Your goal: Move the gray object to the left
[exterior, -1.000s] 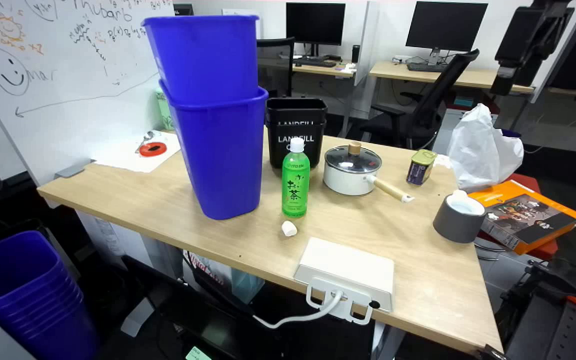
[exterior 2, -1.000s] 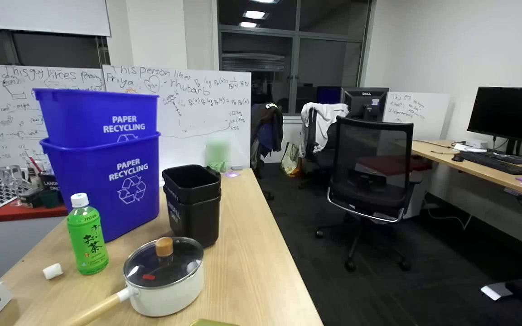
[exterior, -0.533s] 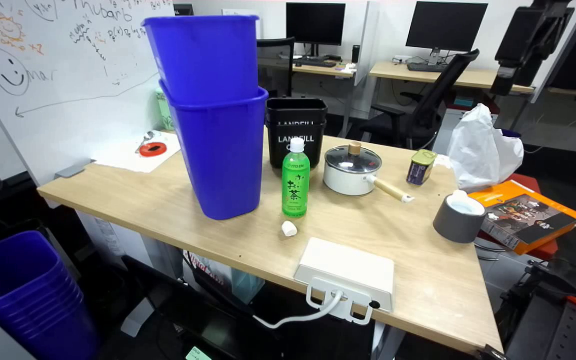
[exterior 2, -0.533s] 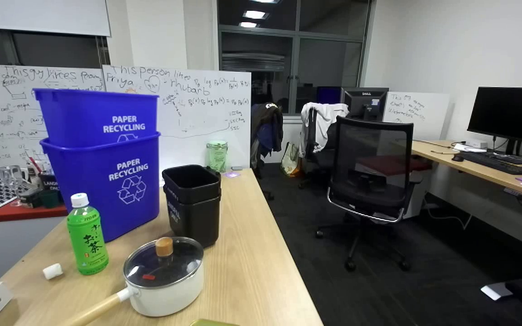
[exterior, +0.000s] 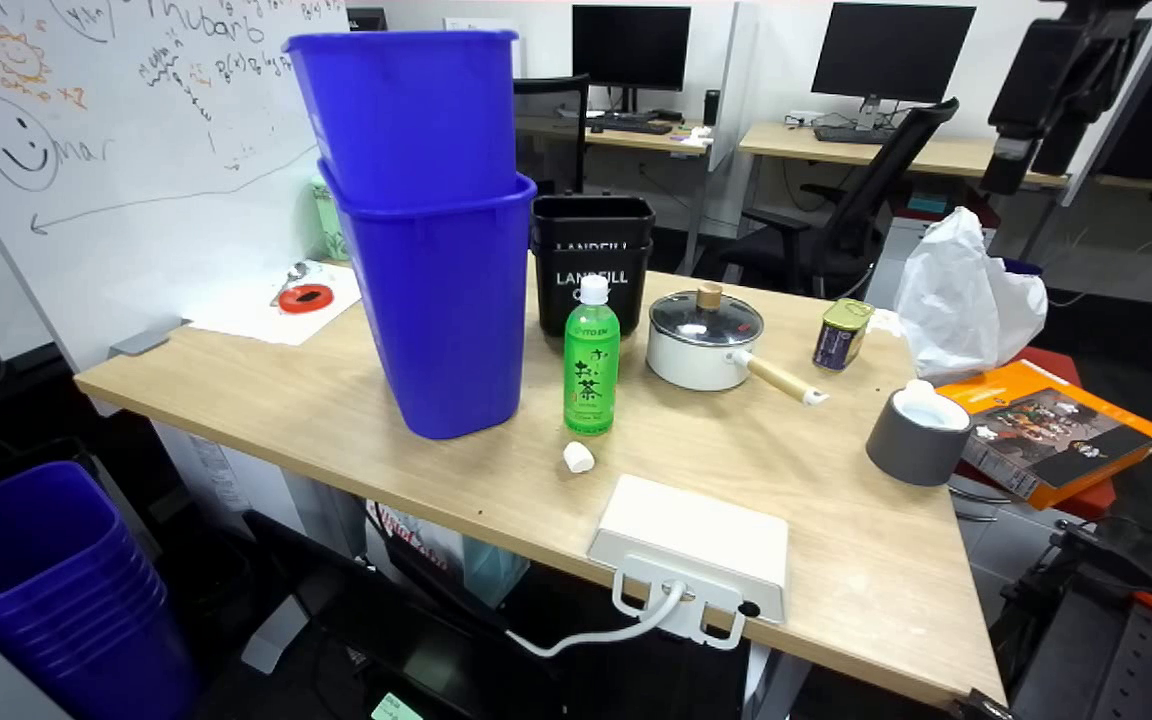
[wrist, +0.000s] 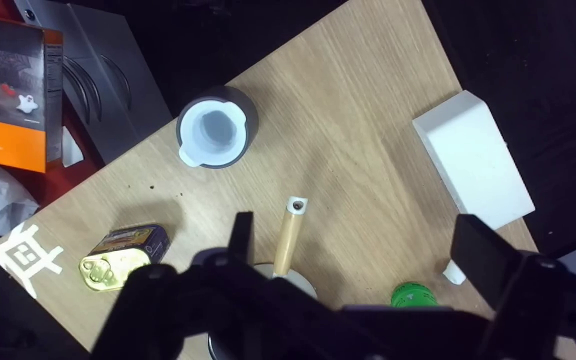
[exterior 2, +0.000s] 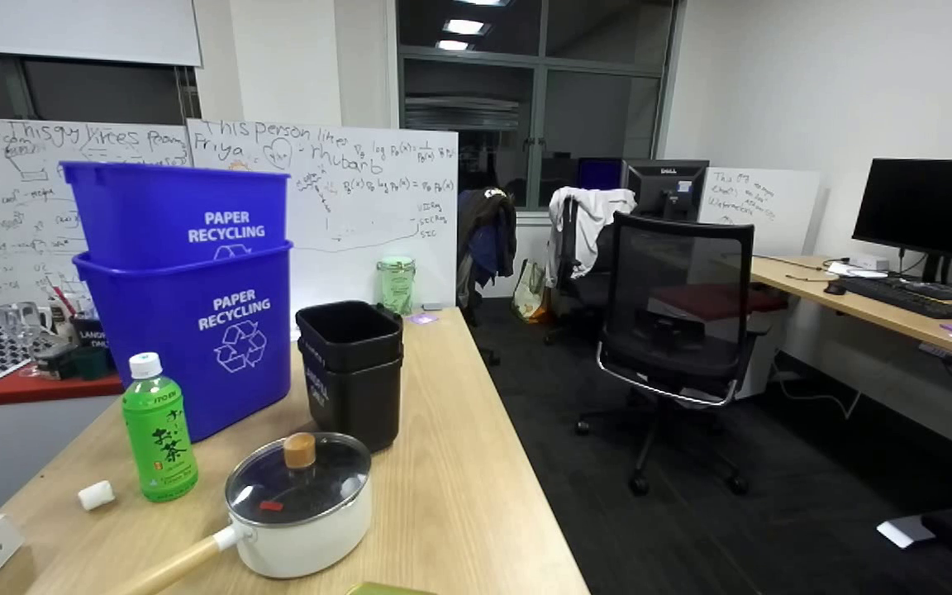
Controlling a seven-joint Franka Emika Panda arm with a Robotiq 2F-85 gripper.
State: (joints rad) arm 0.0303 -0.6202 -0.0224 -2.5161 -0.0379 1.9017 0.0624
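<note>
Wrist view: spread fingers [wrist: 483,260] hang clear of the gray cup [wrist: 217,126].

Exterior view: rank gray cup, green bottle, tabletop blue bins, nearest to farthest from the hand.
In an exterior view:
1. gray cup, below-left of the hand
2. green bottle, farther left, mid-table
3. blue bins, left of the bottle
</note>
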